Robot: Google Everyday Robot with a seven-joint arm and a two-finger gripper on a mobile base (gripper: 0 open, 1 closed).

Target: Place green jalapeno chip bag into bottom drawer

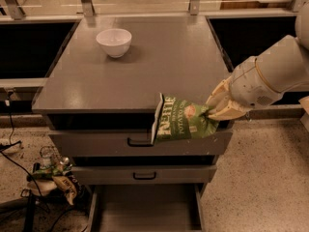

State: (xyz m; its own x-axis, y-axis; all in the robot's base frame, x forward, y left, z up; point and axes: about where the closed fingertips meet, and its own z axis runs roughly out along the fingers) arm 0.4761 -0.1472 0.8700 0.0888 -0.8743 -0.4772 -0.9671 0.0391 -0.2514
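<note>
The green jalapeno chip bag (182,119), crinkly green foil with white lettering, hangs in the air in front of the cabinet's top drawer front, past the counter's front edge. My gripper (216,110) is shut on the bag's right end and comes in from the right on a white arm. The bottom drawer (145,210) stands pulled open at the foot of the cabinet, its flat grey floor showing, well below the bag.
A white bowl (114,41) stands at the back left of the grey counter top (140,76). Two closed drawer fronts with black handles (140,142) sit above the open drawer. Crumpled wrappers and cables (53,178) lie on the floor at the left.
</note>
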